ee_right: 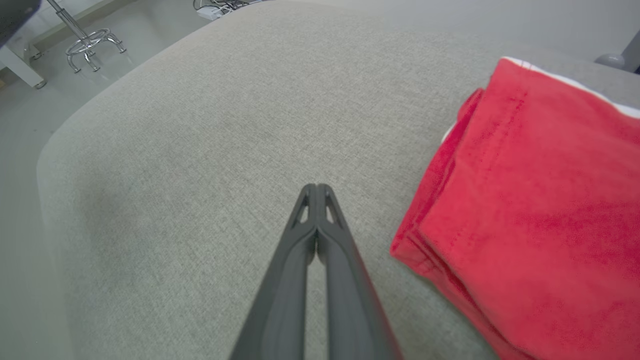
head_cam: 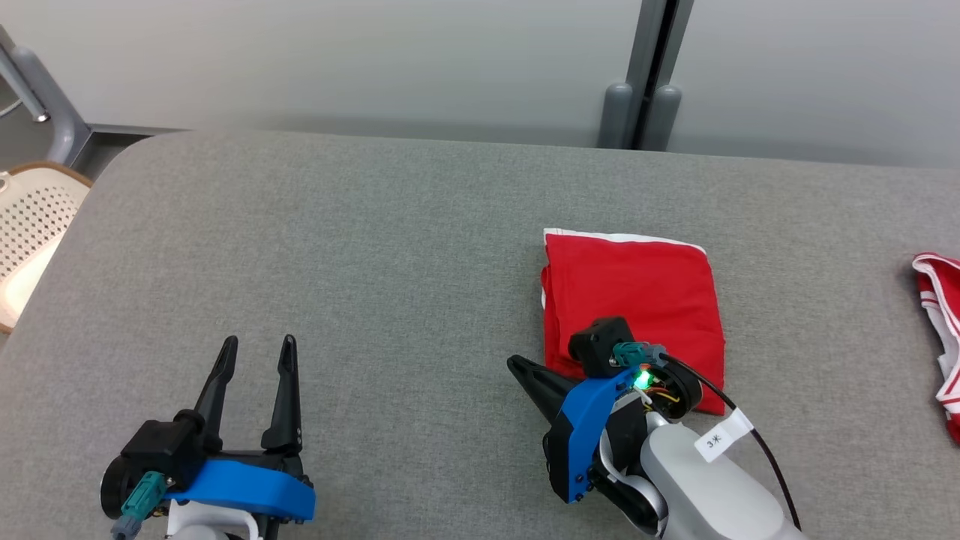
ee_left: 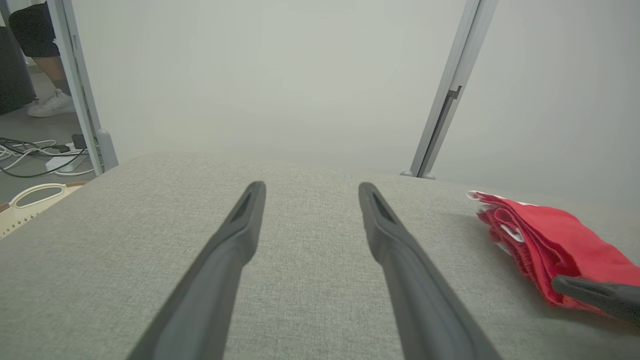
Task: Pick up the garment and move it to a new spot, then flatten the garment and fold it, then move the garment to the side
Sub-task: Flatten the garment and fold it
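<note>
- Garment (head_cam: 630, 292), red with a white hem, is seen folded into a compact square on the grey worktop (head_cam: 375, 247), toward 3 o'clock of the worktop's middle in the head view.
- Folding is judged to be done, so the step in hand is taken to be the last one: moving the fold to the side.
- Right claw (head_cam: 516, 364) is clenched on nothing, tips pressed together. It is held low at the garment's 7 o'clock corner, just beside the stacked edge; whether it touches cannot be told.
- Left claw (head_cam: 259, 343) is released and empty, well apart at 8 o'clock of the garment.
- Another red-and-white cloth (head_cam: 941, 330) is seen at 3 o'clock of the garment.
- Either of two next moves is judged to be called for. The shut tips could be pushed sideways against the stacked edge, or the fingers could be reopened and slid under all layers. In both cases the fold must not be spilled.
</note>
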Robot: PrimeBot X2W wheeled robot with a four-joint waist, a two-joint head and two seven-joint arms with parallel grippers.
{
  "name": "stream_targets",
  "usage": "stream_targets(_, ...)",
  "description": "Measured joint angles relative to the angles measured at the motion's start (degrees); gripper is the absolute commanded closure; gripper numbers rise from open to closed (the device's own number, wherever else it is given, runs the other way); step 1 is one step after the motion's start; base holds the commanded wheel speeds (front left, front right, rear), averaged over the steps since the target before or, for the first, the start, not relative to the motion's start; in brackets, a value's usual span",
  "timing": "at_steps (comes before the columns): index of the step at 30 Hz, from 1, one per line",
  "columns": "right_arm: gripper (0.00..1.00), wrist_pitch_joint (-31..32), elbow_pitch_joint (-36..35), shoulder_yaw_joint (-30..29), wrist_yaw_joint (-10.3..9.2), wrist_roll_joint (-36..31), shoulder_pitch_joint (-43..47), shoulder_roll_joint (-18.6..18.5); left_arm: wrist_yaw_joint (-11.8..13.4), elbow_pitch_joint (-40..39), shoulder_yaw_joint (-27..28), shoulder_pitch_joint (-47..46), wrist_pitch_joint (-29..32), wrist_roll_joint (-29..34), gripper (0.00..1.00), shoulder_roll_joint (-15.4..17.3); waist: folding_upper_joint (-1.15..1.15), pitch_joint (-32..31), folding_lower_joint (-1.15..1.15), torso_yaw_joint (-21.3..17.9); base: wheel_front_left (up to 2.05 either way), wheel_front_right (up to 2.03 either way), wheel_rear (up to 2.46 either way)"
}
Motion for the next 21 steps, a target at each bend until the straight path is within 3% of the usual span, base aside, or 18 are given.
stream_targets(1, 1.0, 0.0, -1.1, 0.4, 0.0, 1.0, 0.2, 0.0, 0.1, 0.0, 0.1, 0.4, 0.0, 0.0, 0.0, 0.0, 0.0, -0.3, 0.0, -0.4, 0.0, 0.0, 0.0)
stream_targets(2, 0.94, -0.3, -2.1, 0.5, 0.0, 1.4, 0.5, 0.0, 0.2, -0.1, 0.3, 0.7, 0.0, 0.0, 0.0, 0.0, 0.0, -0.6, 0.0, -0.7, 0.0, 0.0, 0.0)
stream_targets(4, 0.26, -1.2, -4.2, -0.6, 0.0, 2.4, 1.5, -0.1, 0.5, -0.2, 0.5, 1.2, 0.0, -0.1, 0.0, 0.0, 0.0, -1.4, 0.0, -1.5, 0.0, 0.0, 0.0)
stream_targets(5, 0.0, -2.0, -5.5, -1.8, 0.0, 2.4, 2.2, -0.2, 0.6, -0.3, 0.7, 1.5, 0.0, -0.1, 0.0, 0.1, 0.0, -1.8, 0.0, -2.0, 0.0, 0.0, 0.0)
stream_targets(11, 0.0, -4.9, -14.9, -11.6, 0.0, 2.1, 8.9, -1.5, 1.4, -0.9, 1.5, 3.8, 0.0, -0.6, 0.0, 0.3, 0.0, -3.7, 0.0, -5.2, 0.0, 0.0, 0.0)
stream_targets(21, 0.0, -4.9, -29.6, -31.3, -0.01, -6.8, 21.0, -2.2, 2.5, -1.6, 1.9, 5.8, 0.1, -1.2, 0.0, 0.5, 0.0, -6.1, 0.0, -9.8, 0.0, 0.0, 0.0)
